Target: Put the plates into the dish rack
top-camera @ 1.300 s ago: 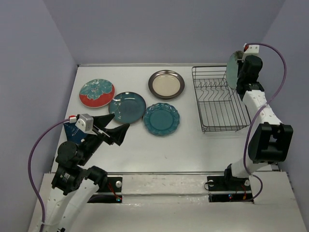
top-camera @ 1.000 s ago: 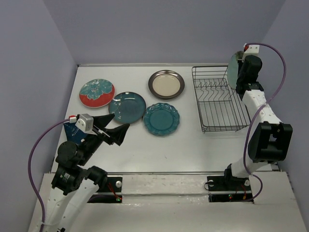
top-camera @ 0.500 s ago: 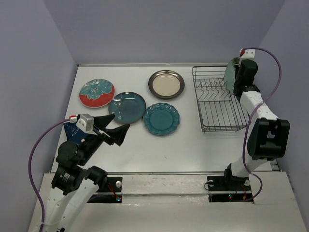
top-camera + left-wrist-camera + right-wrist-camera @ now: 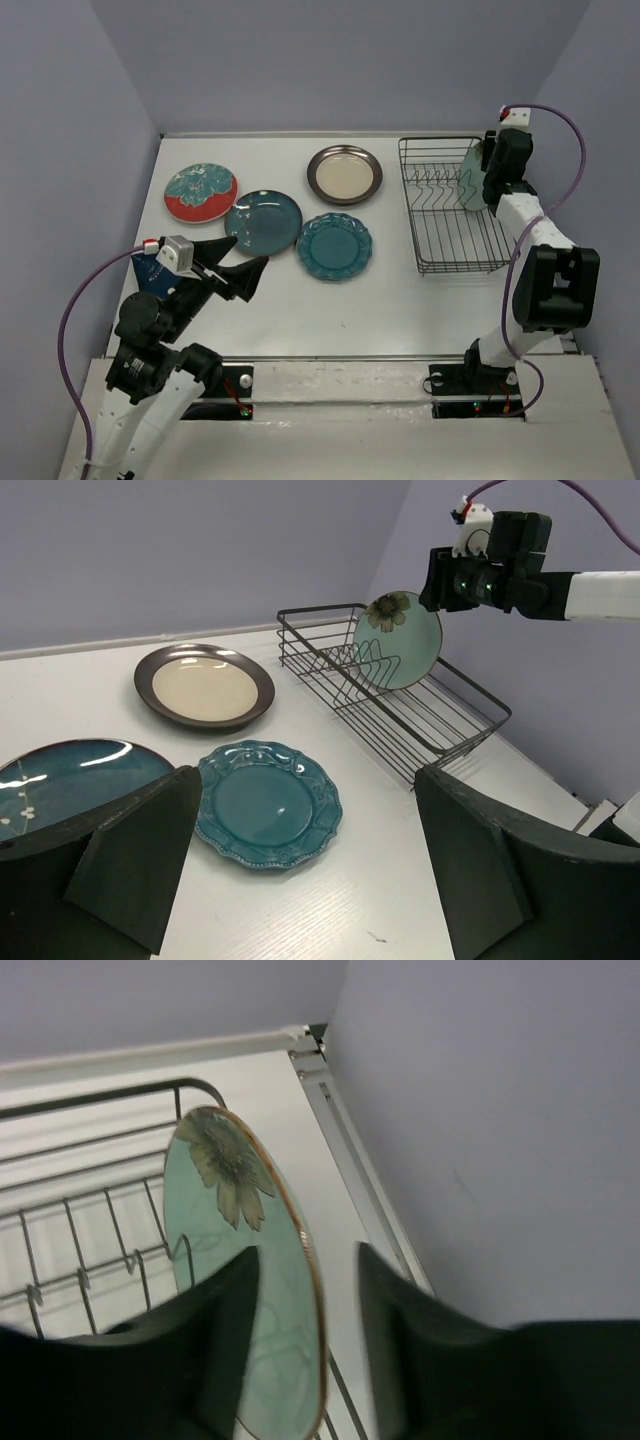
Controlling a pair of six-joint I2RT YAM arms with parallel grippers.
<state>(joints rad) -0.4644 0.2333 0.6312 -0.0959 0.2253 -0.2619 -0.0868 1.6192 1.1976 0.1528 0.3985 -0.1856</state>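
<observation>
Rack [image 4: 450, 205]: black wire, with a row of upright prongs; it stands on the white table [image 4: 300, 310].
Mint plate [image 4: 398, 640]: pale green with a flower print near its top edge, held upright on edge at the rack's far right corner. Its lower rim dips among the wires by the prongs; whether it touches them cannot be told.
Right gripper [image 4: 490, 165]: above the rack's far right corner. In the right wrist view one finger lies across the plate's face and the other behind it, the jaws opening around the mint plate's rim.
Left gripper [image 4: 305, 780]: well to the left of the rack and nearer the arm bases, over bare table, jaws spread wide with nothing between them.
Cream plate [image 4: 344, 172]: brown-rimmed, flat on the table just left of the rack's far end.
Scalloped plate [image 4: 333, 245]: teal, flat, left of the rack's near end.
Dark plate [image 4: 263, 222]: dark teal, flat, farther left of the rack, its rim beside the scalloped plate's.
Red plate [image 4: 200, 193]: red rim with teal flowers, flat, farthest left of the rack.
</observation>
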